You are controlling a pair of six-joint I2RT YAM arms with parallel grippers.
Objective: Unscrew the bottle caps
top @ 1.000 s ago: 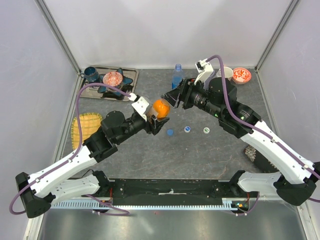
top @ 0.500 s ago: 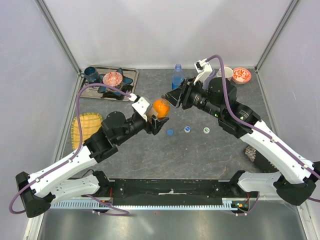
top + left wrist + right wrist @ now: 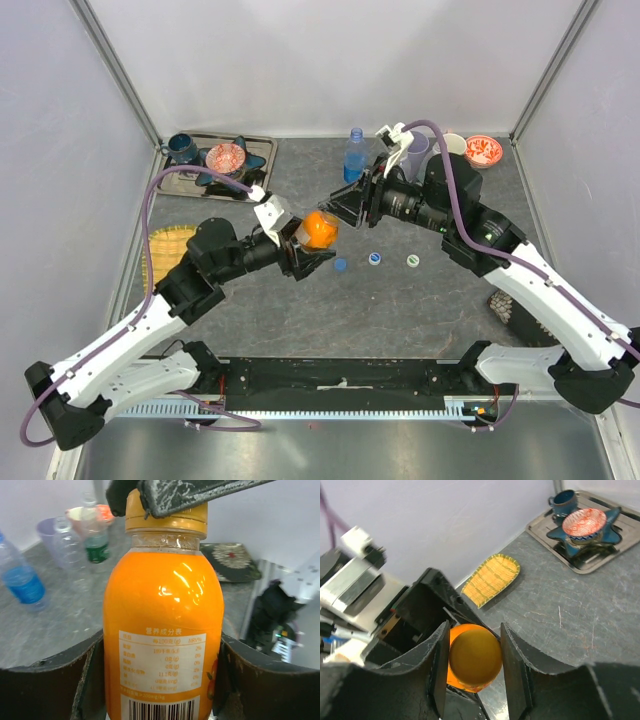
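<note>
The left hand (image 3: 312, 241) pinches the orange bottle (image 3: 321, 228) by the lower part of its body, over the middle of the grey surface (image 3: 400, 310), near the centre of the overhead view. In the left wrist view the bottle stands upright between the 2 dark fingers (image 3: 50, 680), which press on both of its sides. The right hand (image 3: 475, 667), just to the upper right of the bottle in the overhead view, is pressed together on the yellow cap (image 3: 475, 655). In the right wrist view its 2 fingers (image 3: 440, 665) touch the cap on the left and on the right. The cap sits on the neck of the bottle.

The blue bottle (image 3: 354, 152) stands at the far edge of the surface, in the upper centre of the overhead view. 2 clear bottles (image 3: 95, 535) stand near a lilac cup (image 3: 44, 530), in the upper left of the left wrist view. 3 small loose caps (image 3: 374, 258) lie in a row on the surface, just below and to the right of the orange bottle in the overhead view.
</note>
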